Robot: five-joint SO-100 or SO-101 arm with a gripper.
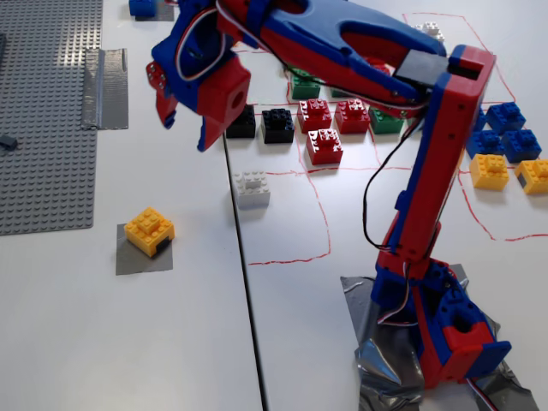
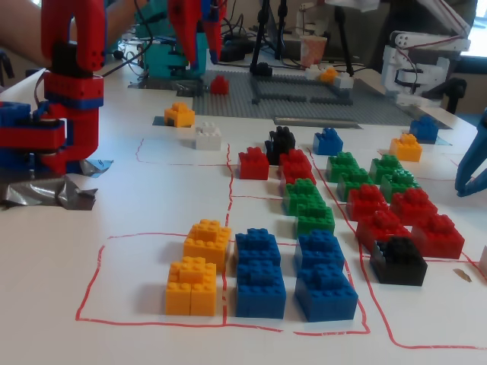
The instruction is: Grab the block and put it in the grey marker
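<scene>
Nearest the lens in a fixed view, the pincer [image 1: 184,120] hangs in the upper left of the frame, jaws parted and holding nothing, well above the table [image 1: 128,342]. Down and to the left of it, the block [image 1: 150,230] already sits on the grey marker [image 1: 128,261], covering its upper right part and slightly skewed to its edges. It looks light, rigid and hard-sided, probably a little slick, so a grip across two opposite flat walls below the studs should suit best. That high view shows block on patch clearly; the low fixed view shows the block [image 2: 179,114] only small and far in the upper left, with the marker barely visible, but it shows the sorted bricks in the red-lined boxes better.
</scene>
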